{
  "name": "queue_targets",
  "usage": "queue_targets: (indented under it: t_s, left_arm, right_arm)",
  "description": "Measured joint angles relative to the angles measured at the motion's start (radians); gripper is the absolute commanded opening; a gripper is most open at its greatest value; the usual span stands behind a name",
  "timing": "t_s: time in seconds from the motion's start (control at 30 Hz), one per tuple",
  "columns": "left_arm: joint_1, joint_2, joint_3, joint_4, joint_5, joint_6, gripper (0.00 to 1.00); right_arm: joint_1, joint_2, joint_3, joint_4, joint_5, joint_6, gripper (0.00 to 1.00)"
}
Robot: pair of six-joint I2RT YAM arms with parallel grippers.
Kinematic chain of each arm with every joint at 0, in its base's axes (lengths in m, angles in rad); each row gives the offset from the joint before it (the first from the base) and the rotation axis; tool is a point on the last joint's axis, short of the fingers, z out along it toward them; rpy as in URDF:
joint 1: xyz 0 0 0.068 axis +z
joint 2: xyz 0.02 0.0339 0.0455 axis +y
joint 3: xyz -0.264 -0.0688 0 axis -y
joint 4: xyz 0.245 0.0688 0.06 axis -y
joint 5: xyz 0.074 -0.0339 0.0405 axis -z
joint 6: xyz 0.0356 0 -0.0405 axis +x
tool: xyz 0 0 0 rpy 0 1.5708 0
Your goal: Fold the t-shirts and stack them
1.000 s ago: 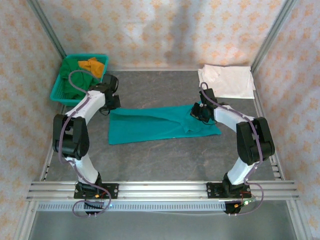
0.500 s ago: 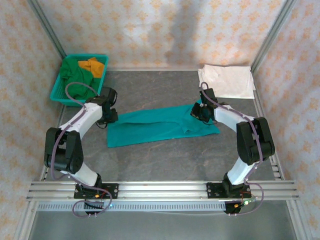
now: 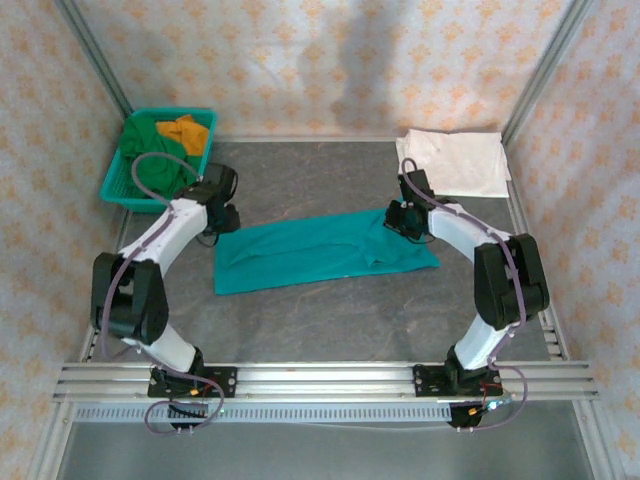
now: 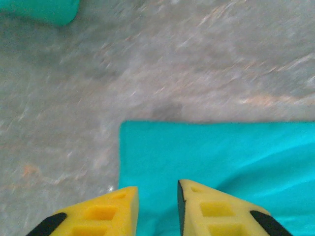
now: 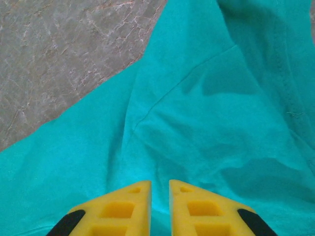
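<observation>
- L gripper [image 4: 156, 189]: clamped a sec ago, now it's standing w/ jaws a little apart and nothing btwn them. I'm reading that as letting go of the cloth's L end.
- It's also sitting a bit farther back than half a sec ago, just by the far-L corner of the teal tee [image 3: 320, 250].
- The teal tee is lying mid-table [image 3: 330, 330] as a long flat band running L to R, tidier than a sec ago.
- R gripper [image 5: 160, 184] is hanging over the tee's R end, only a slit btwn the fingers. I can't tell if it's pinching cloth or just hovering. It's barely moving.
- I'm judging the lengthwise fold as done. Crosswise folds and stacking are still pending.
- White tee [image 3: 455, 162] is sitting folded at far R, prob. the stack spot.
- Green tee [image 3: 145, 150] and orange tee [image 3: 185, 130] are waiting in the basket [image 3: 110, 185], far L.
</observation>
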Motion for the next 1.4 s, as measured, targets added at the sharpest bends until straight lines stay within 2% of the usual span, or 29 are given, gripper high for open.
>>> queue_targets:
  t_s: [0.2, 0.4, 0.6, 0.73, 0.83, 1.03, 1.17, 1.3, 1.4]
  left_arm:
    - [-0.008, 0.167, 0.031, 0.074, 0.050, 0.003, 0.23]
    - [0.055, 0.180, -0.114, 0.131, 0.127, -0.012, 0.22]
    - [0.079, -0.027, -0.362, 0.196, 0.187, -0.084, 0.22]
    - [0.077, -0.165, -0.500, 0.202, 0.243, -0.142, 0.21]
    - [0.022, -0.227, -0.554, 0.195, 0.272, -0.171, 0.17]
    - [-0.237, -0.299, -0.586, 0.130, 0.357, -0.229, 0.15]
    - [-0.269, -0.404, -0.578, 0.064, 0.383, -0.237, 0.13]
    - [-0.269, -0.449, -0.515, 0.034, 0.410, -0.216, 0.13]
    - [-0.269, -0.394, -0.423, 0.040, 0.419, -0.182, 0.11]
  right_arm:
    - [0.009, 0.077, 0.072, -0.036, 0.045, 0.001, 0.18]
    - [0.010, 0.198, 0.159, -0.082, 0.064, 0.001, 0.17]
    - [0.040, 0.294, 0.237, -0.112, 0.065, 0.002, 0.17]
    - [0.069, 0.394, 0.378, -0.112, 0.050, 0.005, 0.16]
    - [0.086, 0.503, 0.535, -0.102, 0.018, 0.002, 0.16]
    - [0.106, 0.695, 0.884, -0.148, -0.011, -0.014, 0.19]
    - [0.104, 0.693, 1.011, -0.202, -0.001, -0.029, 0.20]
    - [0.101, 0.592, 0.934, -0.202, 0.029, -0.030, 0.21]
    - [0.096, 0.491, 0.798, -0.186, 0.055, -0.016, 0.21]
